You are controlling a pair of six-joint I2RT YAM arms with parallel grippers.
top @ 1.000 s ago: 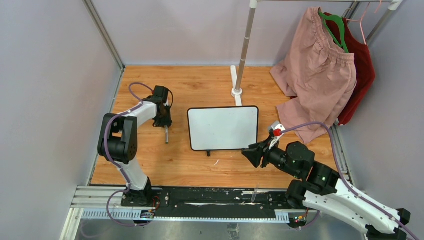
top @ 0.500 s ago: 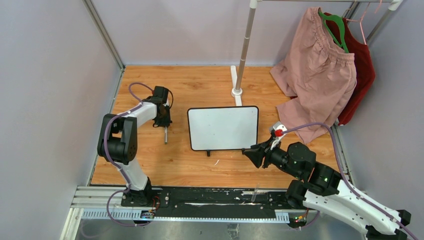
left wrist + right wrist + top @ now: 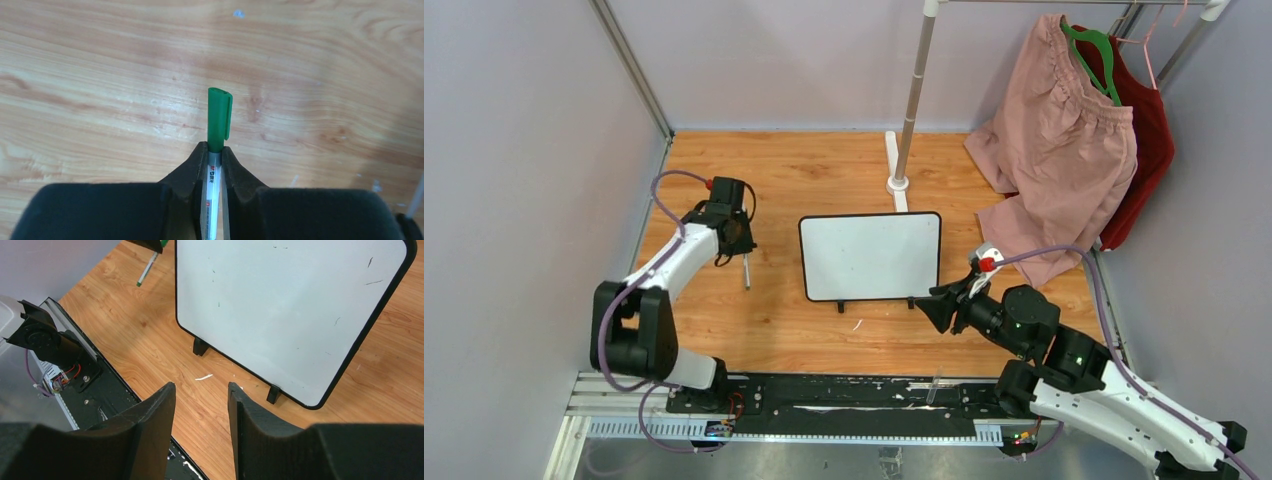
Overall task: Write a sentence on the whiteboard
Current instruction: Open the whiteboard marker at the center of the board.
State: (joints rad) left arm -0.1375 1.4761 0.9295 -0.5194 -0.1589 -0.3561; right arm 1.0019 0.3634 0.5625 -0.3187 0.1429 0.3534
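Left gripper (image 3: 214, 150) is clamped tight on the marker (image 3: 219, 120) — green cap poking out past the fingertips, over the wooden table (image 3: 100, 75). Right gripper (image 3: 200, 390) has its jaws apart, hovering just off the near right corner of the whiteboard (image 3: 290, 305) — the board sits mid-table between the two arms, with a few faint specks on its white face

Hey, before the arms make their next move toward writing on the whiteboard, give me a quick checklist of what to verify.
1. Marker clamped in left gripper jaws: ok.
2. Green cap removed: not ok, it is on.
3. Whiteboard free for writing: ok, only faint specks.
4. Right gripper open and empty: ok.
5. Marker over the board: not ok, it is left of it, over the table.
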